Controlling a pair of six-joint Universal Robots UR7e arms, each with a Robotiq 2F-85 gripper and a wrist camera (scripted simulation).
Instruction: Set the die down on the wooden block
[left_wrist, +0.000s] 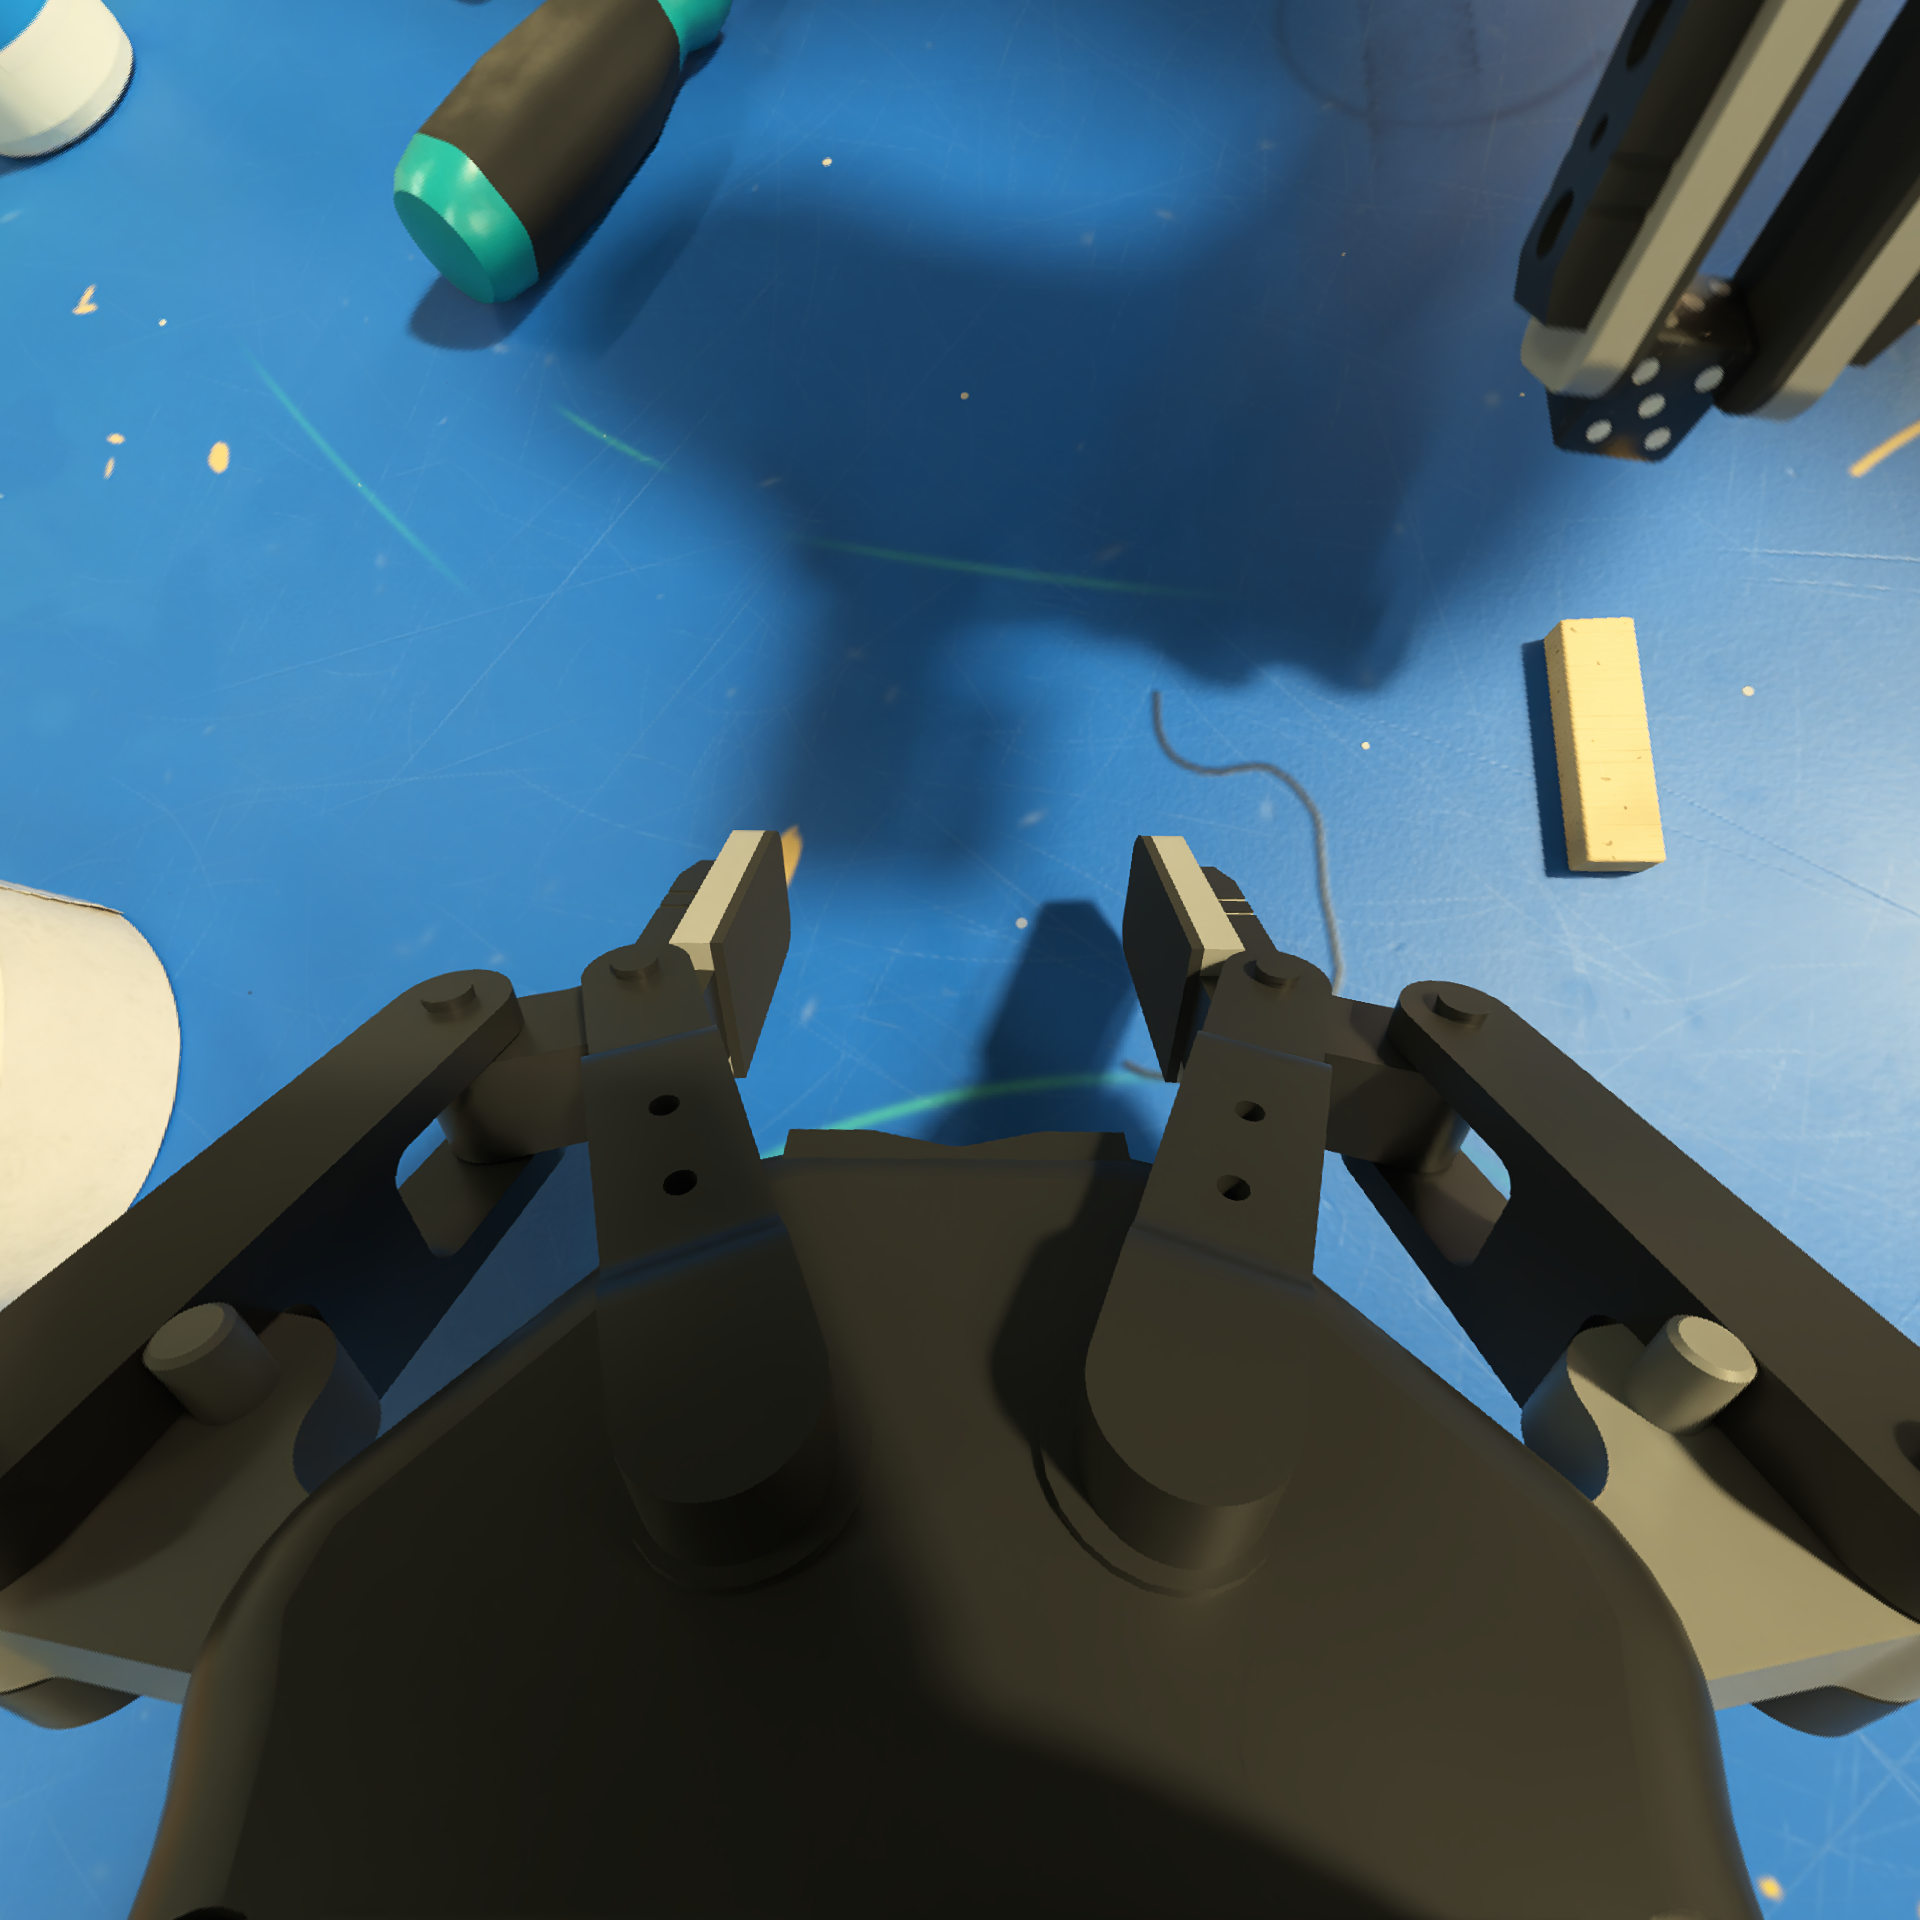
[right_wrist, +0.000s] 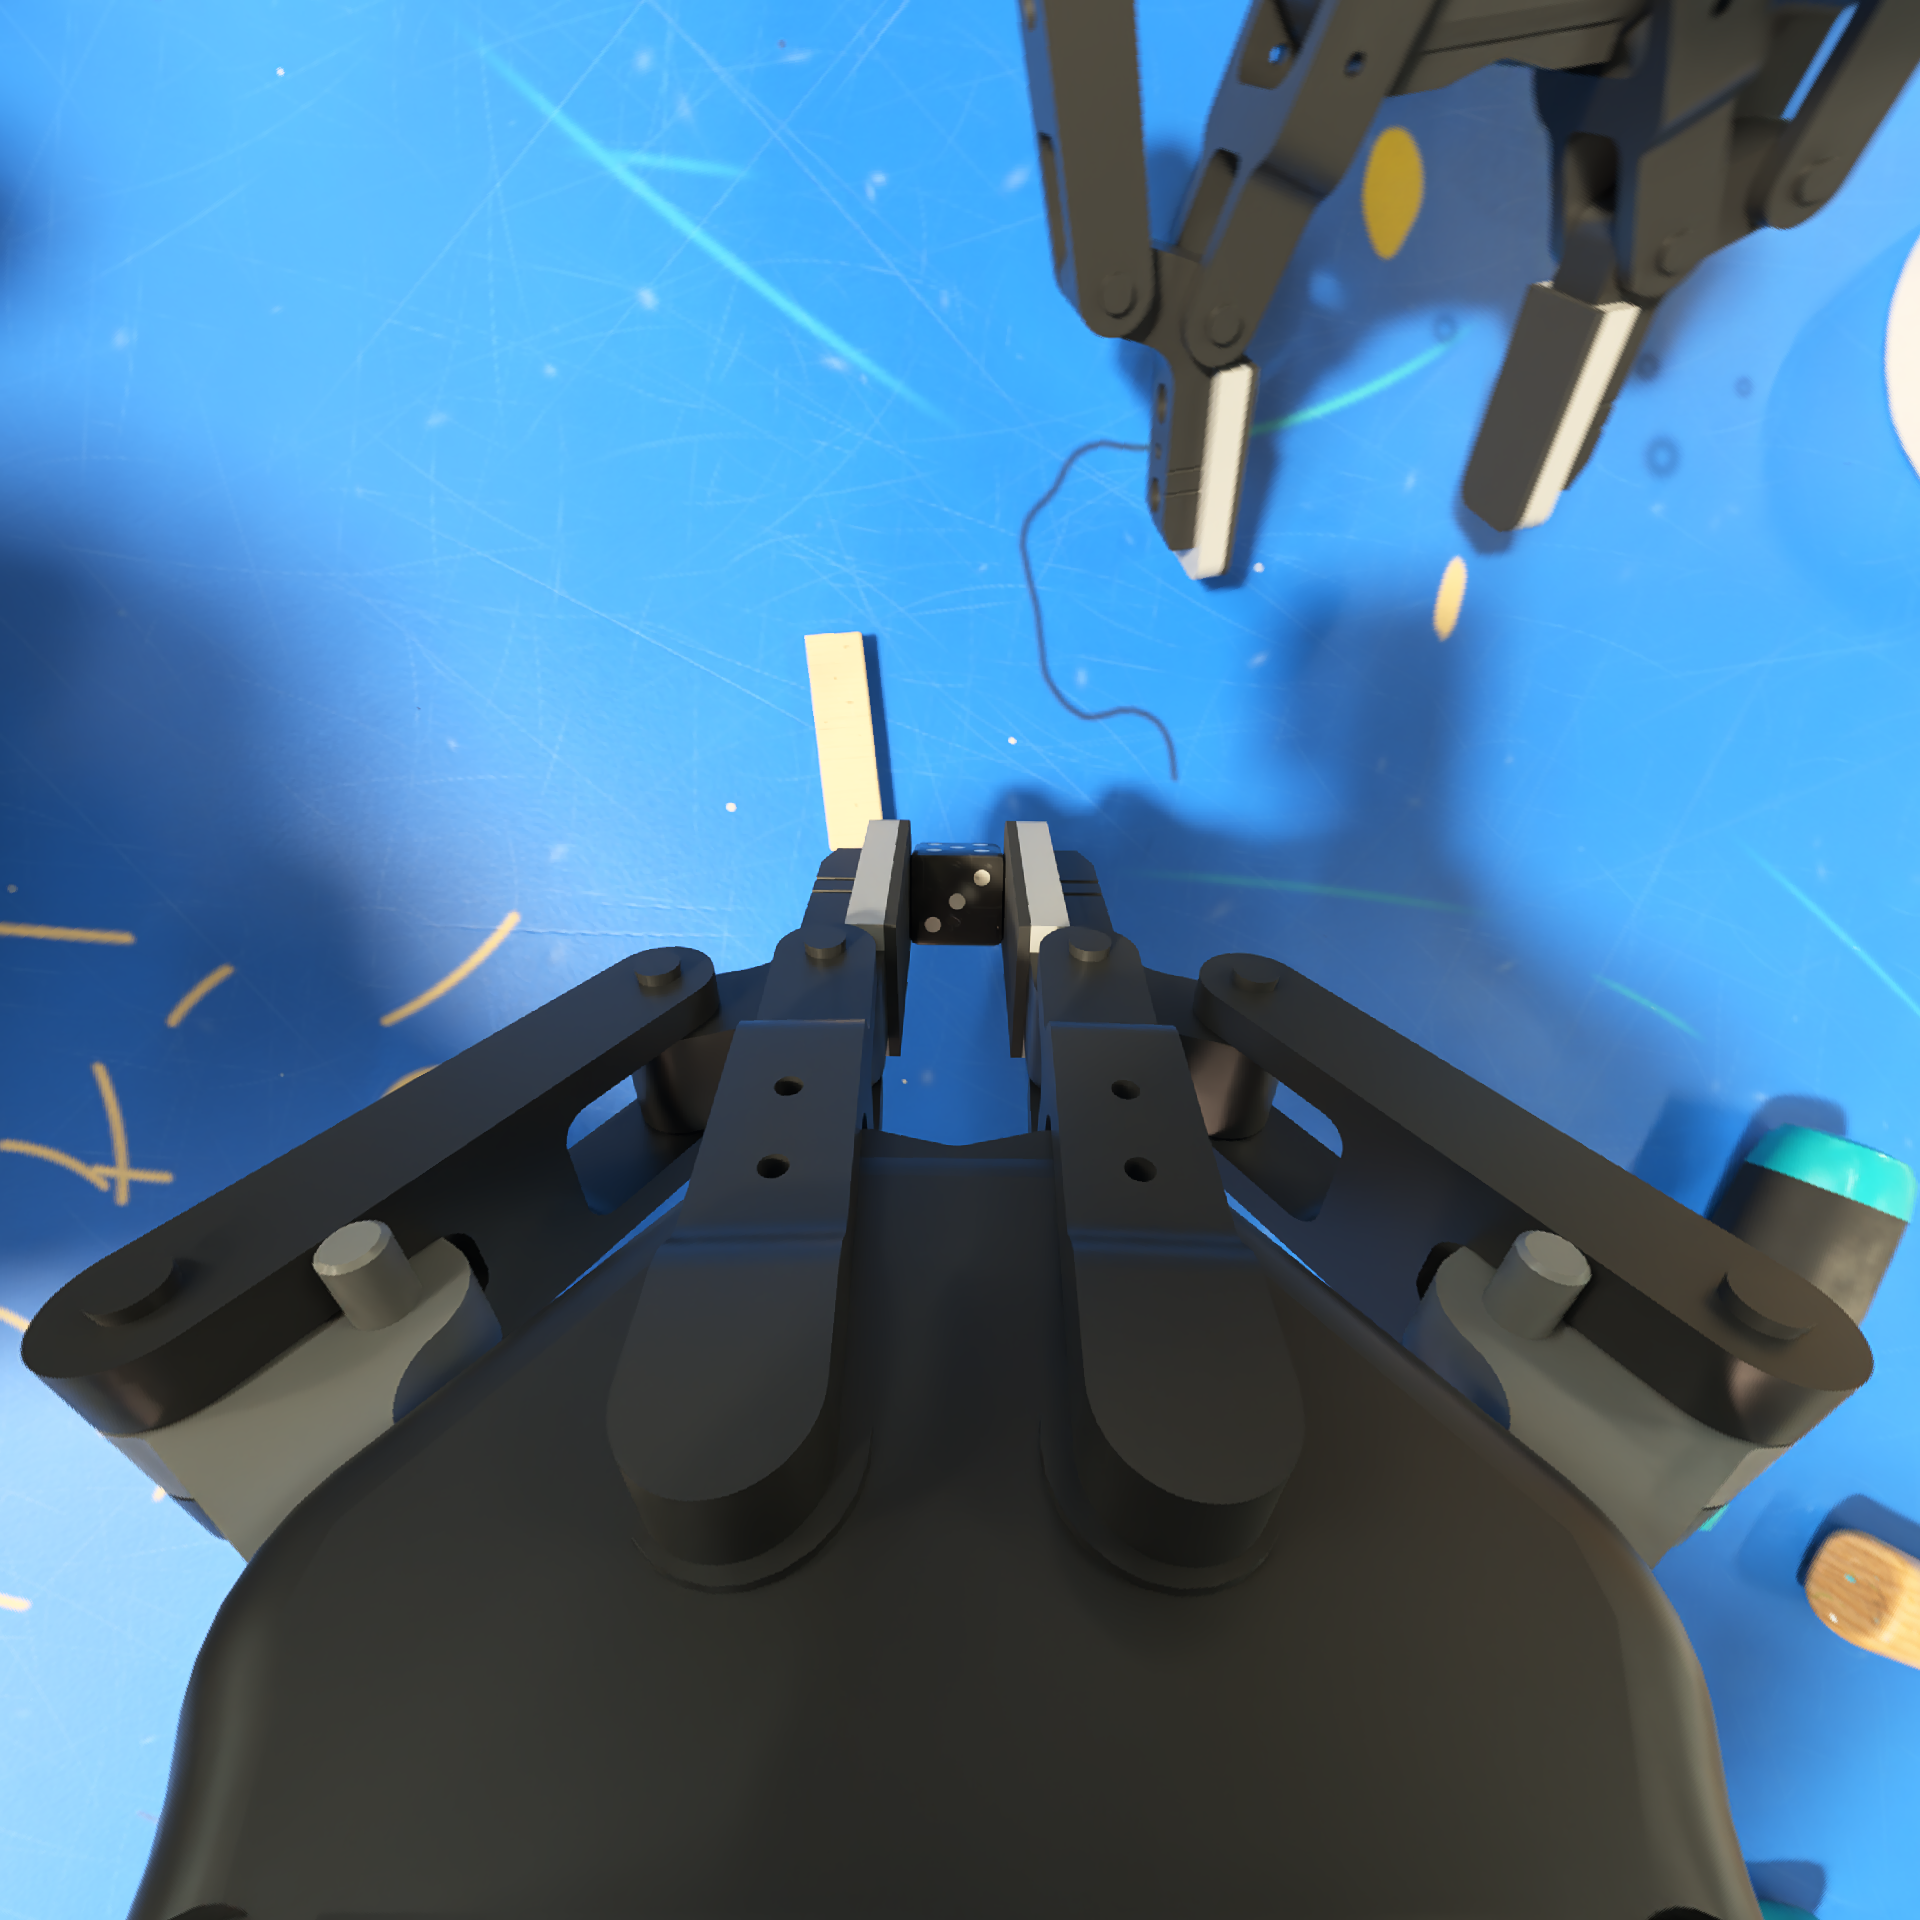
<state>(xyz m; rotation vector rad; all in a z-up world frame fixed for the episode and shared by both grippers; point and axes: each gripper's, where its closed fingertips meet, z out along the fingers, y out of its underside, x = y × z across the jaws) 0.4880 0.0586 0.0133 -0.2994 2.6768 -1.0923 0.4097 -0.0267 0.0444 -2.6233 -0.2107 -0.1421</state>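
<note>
Right gripper (right_wrist: 957, 883): nearest the right wrist camera; jaws closed on the die, one pad on each of two opposite faces.
Die (right_wrist: 957, 899): black cube with white pips, held at the pad tips, clear of the table (right_wrist: 416, 520). Three pips face the camera; the left wrist view shows a five-pip face.
Wooden block (right_wrist: 844, 727): pale, narrow, rectangular, lying flat on the table. In the right wrist view it sits ahead of the jaws and slightly left, its near end hidden behind the left pad.
Left gripper (left_wrist: 956, 914): jaws open and empty, hovering above bare table, well apart from the block.
Risk, alignment: the die appears offset from the narrow block; released here it would likely land on the table or catch an edge and tumble.
Risk, release height: dropped from above, a cube that small could bounce or roll off.
Risk, contact: the pads could nudge the light block when descending.
Bystanders: screwdriver handle (left_wrist: 540, 145), black and teal, well apart.
</note>
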